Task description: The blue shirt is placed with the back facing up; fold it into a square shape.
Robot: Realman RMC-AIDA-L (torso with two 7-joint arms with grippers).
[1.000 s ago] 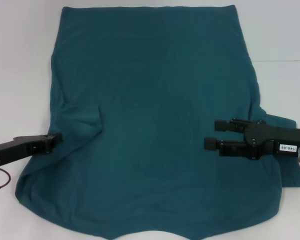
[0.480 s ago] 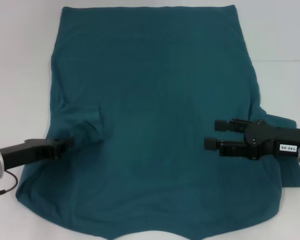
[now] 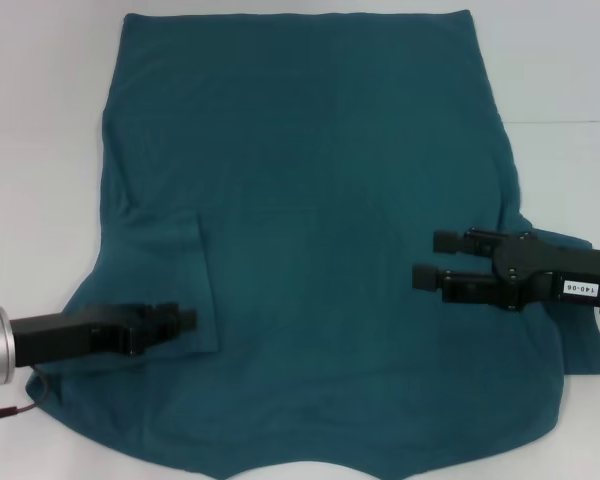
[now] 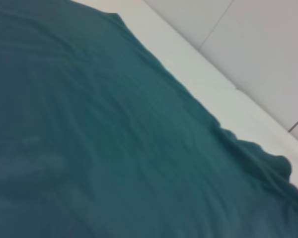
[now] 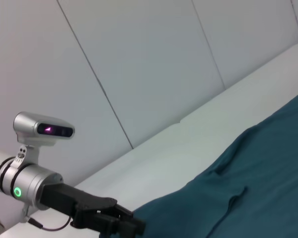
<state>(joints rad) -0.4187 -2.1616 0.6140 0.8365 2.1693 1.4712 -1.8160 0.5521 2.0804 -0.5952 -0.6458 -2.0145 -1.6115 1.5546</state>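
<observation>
One white worktop (image 3: 40, 120), one blue shirt (image 3: 310, 200) and two grippers are in view.

The worktop shows bare along its left and right edges and at the far corners. The blue shirt lies spread flat, plain side up, and covers most of the worktop from the far edge to the near edge; its straight hem runs along the far edge, and its wider end reaches the near edge. On its left side a flap of cloth is folded inward over the body, with a straight crease running toward the near edge. A further piece of cloth sticks out toward the right edge, under the right arm.

The right gripper (image 3: 427, 258) hovers over the right part of the shirt, pointing toward the left edge, its two fingers spread apart with nothing between them.

The left gripper (image 3: 183, 321) is over the near-left part of the shirt, at the near end of the folded flap, pointing toward the right edge. Whether its fingers are spread or pinching the cloth cannot be told. The left wrist view shows only the shirt's surface (image 4: 99, 148), and bare worktop and pale wall panels beyond it.
</observation>
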